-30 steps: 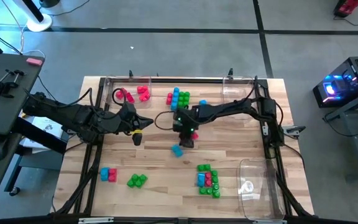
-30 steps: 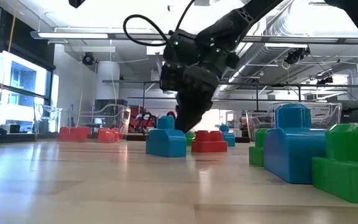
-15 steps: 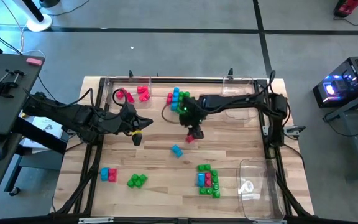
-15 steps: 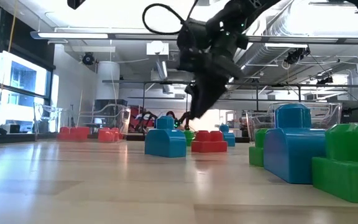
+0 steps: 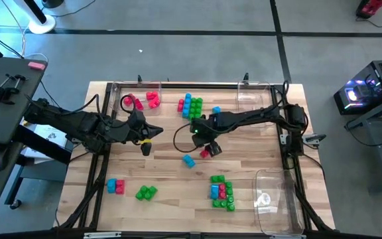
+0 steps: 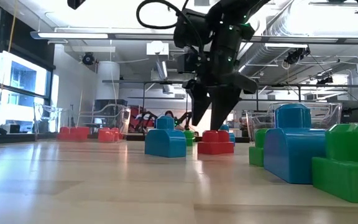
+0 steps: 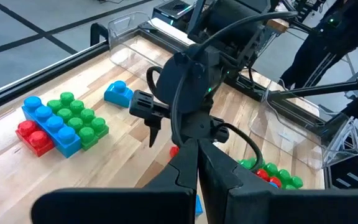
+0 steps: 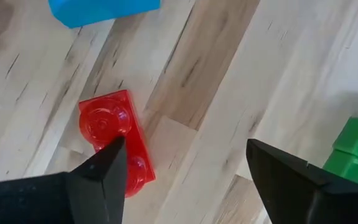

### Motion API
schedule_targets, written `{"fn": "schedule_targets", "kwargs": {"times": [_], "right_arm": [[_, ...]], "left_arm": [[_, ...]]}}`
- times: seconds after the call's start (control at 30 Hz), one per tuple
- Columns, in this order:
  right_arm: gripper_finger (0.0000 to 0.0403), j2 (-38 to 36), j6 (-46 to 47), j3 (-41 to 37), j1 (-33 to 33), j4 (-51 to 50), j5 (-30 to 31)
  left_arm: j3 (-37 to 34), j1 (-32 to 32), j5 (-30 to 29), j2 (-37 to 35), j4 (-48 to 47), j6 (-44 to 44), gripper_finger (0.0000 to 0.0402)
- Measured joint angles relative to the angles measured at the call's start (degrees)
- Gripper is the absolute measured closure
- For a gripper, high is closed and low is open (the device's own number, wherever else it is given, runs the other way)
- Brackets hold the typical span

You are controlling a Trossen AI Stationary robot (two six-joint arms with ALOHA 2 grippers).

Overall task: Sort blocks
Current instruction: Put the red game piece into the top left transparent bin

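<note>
Right gripper point(image 5: 208, 150), jaws wide apart, poised above a red block point(image 8: 115, 142) lying flat on the table point(image 5: 164, 176) near its middle; one finger point(image 8: 98, 180) overlaps the block's edge in the right wrist view. A blue block point(image 5: 189, 160) lies just beside it. Left gripper point(image 5: 146, 147), jaws closed and empty, sits mid-left. Around them: a mixed cluster point(image 5: 191, 105) at the far edge, red blocks point(image 5: 152, 99) in a clear tray point(image 5: 115, 89), a second mixed cluster point(image 5: 221, 192) beside another tray point(image 5: 274, 199), and green blocks point(image 5: 146, 192) at the near edge.

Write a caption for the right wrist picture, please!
Open right end effector hovers over a red block on the wooden table.
</note>
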Motion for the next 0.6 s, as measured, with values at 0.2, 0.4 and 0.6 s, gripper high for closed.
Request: {"fn": "schedule_targets", "kwargs": {"times": [0.2, 0.4, 0.6], "right_arm": [[0.0143, 0.35, 8.91, -0.17, -2.26, 3.27, 3.45], [0.0143, -0.60, 13.75, -0.24, -6.08, 1.51, -3.26], [0.0143, -3.87, 17.58, -0.17, -7.26, 0.65, -6.17]], "left_arm": [[0.00, 0.00, 0.14, 0.00, 0.00, 0.00, 0.0401], [0.00, 0.00, 0.76, 0.00, -0.01, 0.00, 0.0401], [0.00, 0.01, 0.75, 0.00, -0.37, 0.00, 0.0401]]}}
